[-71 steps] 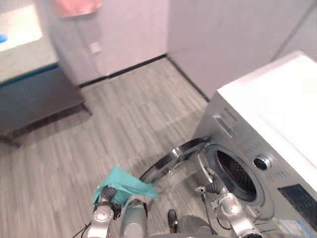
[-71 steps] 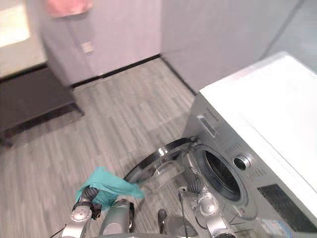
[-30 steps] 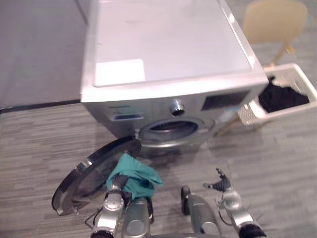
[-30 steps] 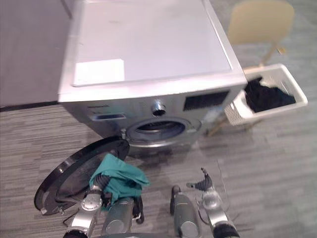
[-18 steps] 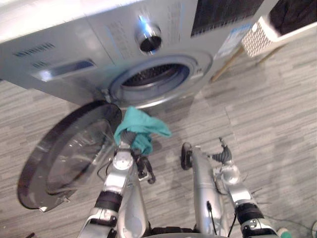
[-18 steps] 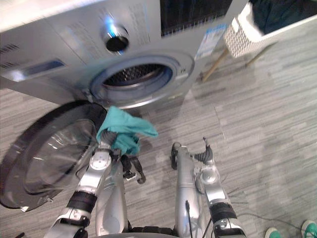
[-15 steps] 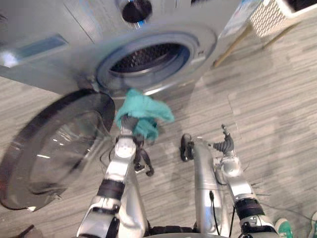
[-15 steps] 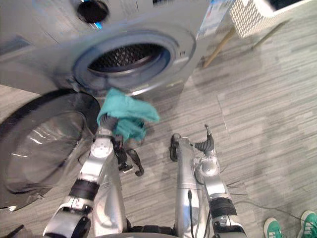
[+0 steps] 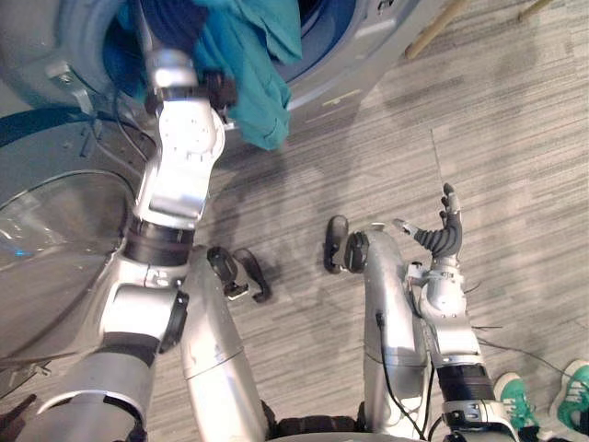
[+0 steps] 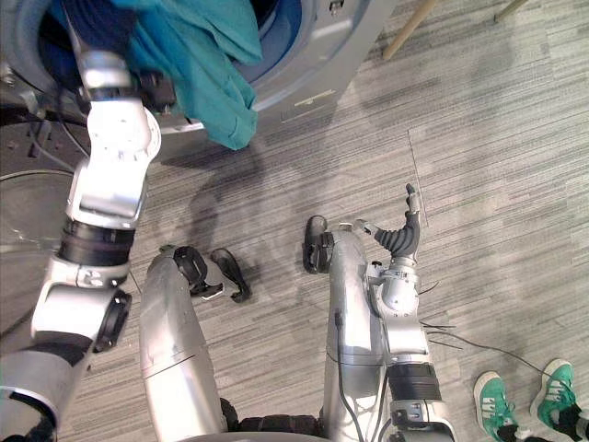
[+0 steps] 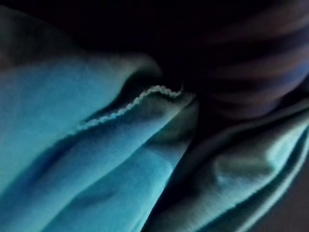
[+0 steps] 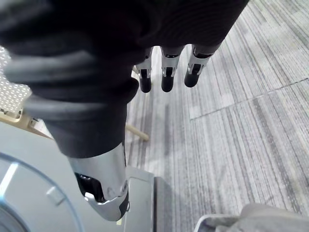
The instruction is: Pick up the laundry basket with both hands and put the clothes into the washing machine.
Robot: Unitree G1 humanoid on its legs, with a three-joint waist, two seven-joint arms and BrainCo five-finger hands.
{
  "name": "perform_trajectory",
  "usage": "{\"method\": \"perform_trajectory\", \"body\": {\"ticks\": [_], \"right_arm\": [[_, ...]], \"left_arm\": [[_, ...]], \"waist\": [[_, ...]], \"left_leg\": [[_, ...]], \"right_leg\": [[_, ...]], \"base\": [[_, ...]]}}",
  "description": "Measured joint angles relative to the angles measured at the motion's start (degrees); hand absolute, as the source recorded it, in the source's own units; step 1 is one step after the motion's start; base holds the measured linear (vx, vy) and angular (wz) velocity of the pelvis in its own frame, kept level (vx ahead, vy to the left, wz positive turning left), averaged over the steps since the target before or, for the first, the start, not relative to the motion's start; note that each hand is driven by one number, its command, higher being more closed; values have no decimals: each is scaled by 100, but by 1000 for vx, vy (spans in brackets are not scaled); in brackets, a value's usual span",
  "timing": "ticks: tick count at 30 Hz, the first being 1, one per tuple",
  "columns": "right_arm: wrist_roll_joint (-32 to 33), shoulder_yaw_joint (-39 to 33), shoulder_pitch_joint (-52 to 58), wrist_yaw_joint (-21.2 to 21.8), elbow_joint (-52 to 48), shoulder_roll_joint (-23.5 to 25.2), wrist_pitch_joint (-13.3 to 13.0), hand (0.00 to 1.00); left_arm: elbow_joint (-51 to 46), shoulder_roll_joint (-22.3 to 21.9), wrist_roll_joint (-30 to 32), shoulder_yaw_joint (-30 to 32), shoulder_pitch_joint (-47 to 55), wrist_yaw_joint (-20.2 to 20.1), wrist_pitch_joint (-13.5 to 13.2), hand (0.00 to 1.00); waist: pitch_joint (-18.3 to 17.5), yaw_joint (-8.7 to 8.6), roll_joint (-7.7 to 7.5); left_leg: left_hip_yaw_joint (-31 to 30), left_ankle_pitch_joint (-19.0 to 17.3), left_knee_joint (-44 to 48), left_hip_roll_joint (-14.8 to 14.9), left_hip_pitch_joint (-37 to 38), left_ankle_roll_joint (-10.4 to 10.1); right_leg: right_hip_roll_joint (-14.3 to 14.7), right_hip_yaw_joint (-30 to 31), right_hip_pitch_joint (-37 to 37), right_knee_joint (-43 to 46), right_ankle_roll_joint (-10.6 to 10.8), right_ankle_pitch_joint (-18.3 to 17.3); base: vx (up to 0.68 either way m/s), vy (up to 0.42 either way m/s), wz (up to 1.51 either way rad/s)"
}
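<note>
The floor (image 9: 515,120) is grey wood-look plank and takes up most of the head views. Along its far edge stands the silver washing machine (image 10: 322,55), its round glass door (image 9: 46,239) swung wide on the robot's left. A slanted wooden leg (image 9: 437,28) shows just beside the machine's right side. The teal cloth (image 9: 248,64) is the piece of clothing in play: it is held in the left hand (image 9: 175,23), which is raised to the mouth of the drum, and a loose fold hangs down past the rim against the machine's front. The cloth covers that hand past its dark ribbed cover, and its own wrist view shows teal folds and a stitched hem; it grips the cloth. The right hand (image 9: 440,235) is well apart from the cloth, low over bare floor, spread and straight, holding nothing. Its wrist view catches a white perforated surface, probably the laundry basket (image 12: 9,94), though too little of it shows to be sure. The drum's upper part is cut off by the frame. A person's teal-and-white shoes (image 10: 502,396) stand at the lower right.
</note>
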Motion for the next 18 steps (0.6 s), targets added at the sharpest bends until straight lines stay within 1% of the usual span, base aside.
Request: {"method": "perform_trajectory", "body": {"ticks": [1,3,5,8,10,13,14,18], "right_arm": [[1,-2,0,-9,0,-4,-51,0],[3,-11,1,-23,26,-27,-125,0],[-4,-6,2,-22,166,-135,-122,0],[-2,4,51,-26,628,-225,-93,0],[-1,4,65,-42,653,-231,-113,0],[10,17,85,-94,704,-231,-115,0],[55,27,111,-94,704,-230,-115,0],[110,17,159,-112,708,-254,-111,0]], "left_arm": [[126,69,82,1,-307,92,56,100],[269,199,118,7,-607,268,96,100],[443,215,121,53,-783,391,160,100],[912,217,377,99,-965,485,316,100],[1135,212,369,103,-1162,494,402,100],[1318,212,295,102,-1481,541,419,100],[1338,214,196,108,-1576,632,420,0],[1395,212,211,73,-1695,651,417,0]], "waist": [[2,-4,-26],[4,-52,-29],[5,-76,-30],[12,-113,-45],[14,-136,-55],[35,-148,-95],[35,-148,-96],[35,-157,-96]], "left_leg": [[-44,3,0,-2,-88,-6],[-92,5,-5,-2,-189,-10],[-101,5,-33,-5,-214,-10],[-93,5,-88,-14,-250,-9],[-97,13,-109,-22,-349,-13],[-115,37,-159,-30,-462,-9],[-138,42,-191,-38,-499,-14],[-186,42,-220,-93,-527,-15]], "right_leg": [[-1,-39,-49,-10,-4,2],[-3,-90,-105,-36,-5,3],[-12,-116,-114,-74,-5,2],[-25,-137,-133,-137,-3,1],[-36,-151,-206,-168,-2,6],[-43,-183,-291,-222,-16,17],[-48,-214,-304,-258,-19,18],[-136,-318,-301,-260,-20,17]], "base": [[0,0,0],[39,-13,0],[16,-2,0],[0,0,0],[0,0,0],[0,0,0],[0,0,0],[37,-8,4]]}}
